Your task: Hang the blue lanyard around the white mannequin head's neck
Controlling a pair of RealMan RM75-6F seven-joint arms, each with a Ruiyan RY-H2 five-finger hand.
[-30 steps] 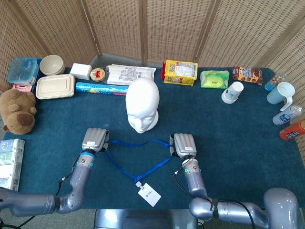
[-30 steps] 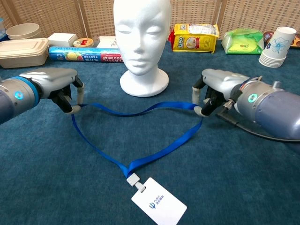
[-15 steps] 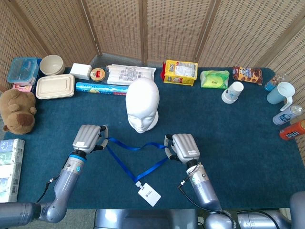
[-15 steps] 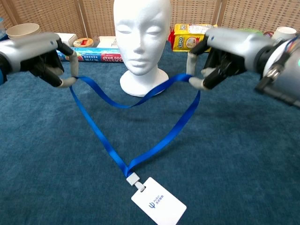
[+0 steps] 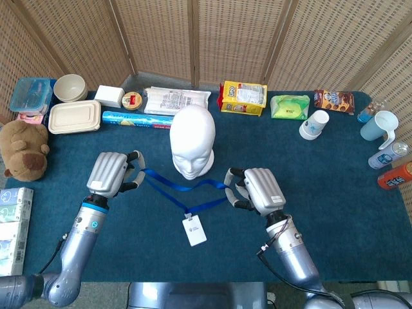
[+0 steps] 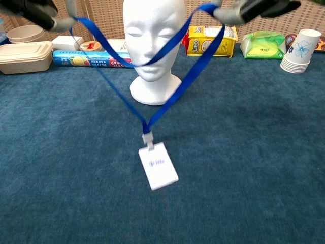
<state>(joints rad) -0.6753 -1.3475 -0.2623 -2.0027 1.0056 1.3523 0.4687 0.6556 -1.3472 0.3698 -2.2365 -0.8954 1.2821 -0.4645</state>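
Chest cam cuts off both hands at the top edge. Left hand [image 5: 111,172] and right hand [image 5: 257,190] each pinch the blue lanyard [image 5: 177,187], stretched open at the mannequin head [image 5: 192,143]'s 6 o'clock. Since earlier it's risen; the badge [image 6: 158,165] now dangles.

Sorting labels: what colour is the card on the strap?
White, with a small blue logo; the card shows best in the chest view.
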